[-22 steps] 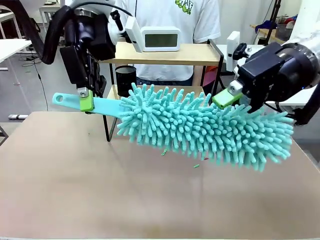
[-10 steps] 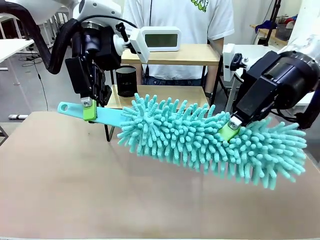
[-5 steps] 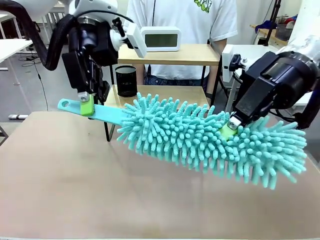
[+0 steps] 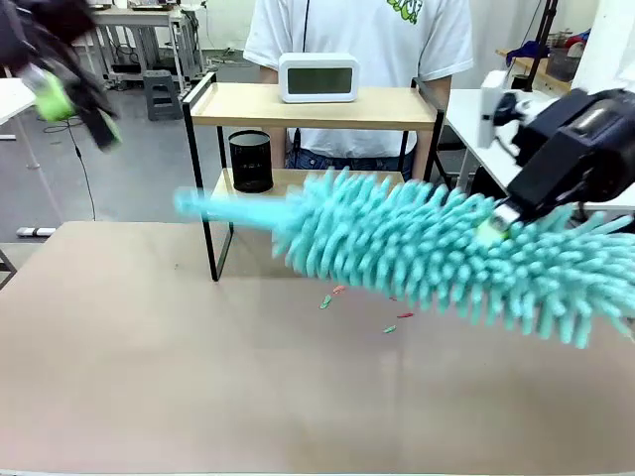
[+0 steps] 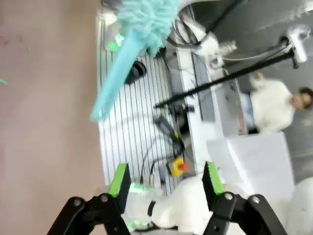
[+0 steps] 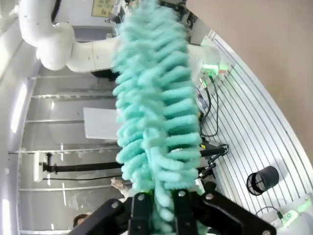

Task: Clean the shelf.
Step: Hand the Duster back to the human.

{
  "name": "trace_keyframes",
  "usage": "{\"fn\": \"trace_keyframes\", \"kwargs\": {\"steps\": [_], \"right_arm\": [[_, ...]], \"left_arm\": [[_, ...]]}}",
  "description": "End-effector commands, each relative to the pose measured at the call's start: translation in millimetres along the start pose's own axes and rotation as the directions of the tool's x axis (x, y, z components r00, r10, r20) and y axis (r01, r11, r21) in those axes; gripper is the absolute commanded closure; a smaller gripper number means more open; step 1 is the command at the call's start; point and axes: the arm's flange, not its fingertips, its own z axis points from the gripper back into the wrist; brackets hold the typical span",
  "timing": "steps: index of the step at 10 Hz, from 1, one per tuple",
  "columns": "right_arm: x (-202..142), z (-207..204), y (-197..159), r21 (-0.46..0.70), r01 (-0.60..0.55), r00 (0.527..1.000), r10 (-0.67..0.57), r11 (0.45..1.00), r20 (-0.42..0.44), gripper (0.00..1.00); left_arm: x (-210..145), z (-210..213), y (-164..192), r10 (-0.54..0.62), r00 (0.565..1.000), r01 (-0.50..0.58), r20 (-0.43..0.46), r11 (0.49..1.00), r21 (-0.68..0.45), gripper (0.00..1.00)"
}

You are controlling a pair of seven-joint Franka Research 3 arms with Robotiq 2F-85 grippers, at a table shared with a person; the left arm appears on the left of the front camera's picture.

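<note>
Far left of the front view, high above the table [image 4: 149, 377]: left hand [image 4: 74, 104], motion-blurred, green pads visible, well clear of the duster. In the left wrist view, same left hand [image 5: 166, 183] with fingers [image 5: 120, 181] spread wide, nothing between them, duster handle tip far off ahead.

Moving right: turquoise microfibre duster [image 4: 437, 253] hanging in the air over the table, flat handle pointing left toward the shelf's left post, fluffy head stretching right and slightly down, blurred by motion. Beneath it on the table, a few small green and red scraps [image 4: 362, 309].

Behind the duster, at the table's far edge: the shelf [image 4: 317, 107], two light wooden boards in a black frame. On the top board, a white digital clock [image 4: 317, 77]; on the lower board, at its left, a black mesh cup [image 4: 250, 161]. Behind the shelf, a person in a white T-shirt [image 4: 357, 40].

Right side: right hand [image 4: 493, 226] buried in the duster's head, clamped tight on it. In the right wrist view, right hand [image 6: 159, 203] pinching the duster [image 6: 156, 107] at its core, fronds rising straight up the picture.
</note>
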Motion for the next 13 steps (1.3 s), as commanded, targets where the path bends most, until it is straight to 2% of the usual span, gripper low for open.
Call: {"fn": "trace_keyframes", "kwargs": {"steps": [1,2,3,4,5,6,7,8,9,10,11,12,13], "right_arm": [[-30,44,14,0.026,-0.058,0.99,0.054,0.998,0.129,1.0],[-51,74,24,0.036,-0.079,0.956,0.066,0.996,0.287,1.0],[-77,105,30,0.07,-0.129,0.885,0.083,0.989,0.458,1.0],[-107,134,30,0.064,-0.114,0.772,0.048,0.991,0.634,1.0],[-141,160,18,0.077,-0.083,0.61,-0.01,0.994,0.793,1.0],[-165,177,-5,0.106,0.035,0.424,-0.111,0.994,0.899,1.0],[-180,182,-32,0.167,0.139,0.284,-0.201,0.976,0.938,1.0],[-182,180,-64,0.236,0.248,0.231,-0.294,0.939,0.927,1.0],[-173,175,-91,0.274,0.346,0.222,-0.362,0.897,0.905,1.0],[-159,172,-114,0.283,0.413,0.234,-0.401,0.866,0.886,1.0],[-147,169,-124,0.265,0.455,0.256,-0.41,0.85,0.876,1.0],[-198,216,-95,0.198,0.353,0.267,-0.301,0.914,0.916,1.0],[-198,216,-95,0.198,0.353,0.267,-0.301,0.914,0.916,1.0]], "left_arm": [[-72,27,-15,0.044,0.873,-0.154,0.486,0.97,0.188,0.0],[-102,33,-16,-0.02,0.772,-0.145,0.635,0.968,0.207,0.0],[-126,37,-12,-0.063,0.674,-0.174,0.736,0.955,0.242,0.0],[-141,39,-9,-0.11,0.61,-0.175,0.784,0.947,0.269,0.0],[-150,41,-3,-0.138,0.566,-0.2,0.813,0.933,0.298,0.0],[-151,40,3,-0.151,0.552,-0.199,0.82,0.931,0.305,0.0],[-148,39,9,-0.158,0.552,-0.19,0.819,0.932,0.309,0.0],[-141,38,16,-0.142,0.57,-0.206,0.81,0.929,0.308,0.0],[-134,38,23,-0.127,0.586,-0.188,0.8,0.939,0.287,0.0],[-128,38,29,-0.072,0.603,-0.189,0.794,0.955,0.23,0.0],[-144,40,18,-0.111,0.552,-0.222,0.826,0.936,0.275,0.0],[-144,40,18,-0.111,0.552,-0.222,0.826,0.936,0.275,0.0],[-144,40,18,-0.111,0.552,-0.222,0.826,0.936,0.275,0.0]]}}
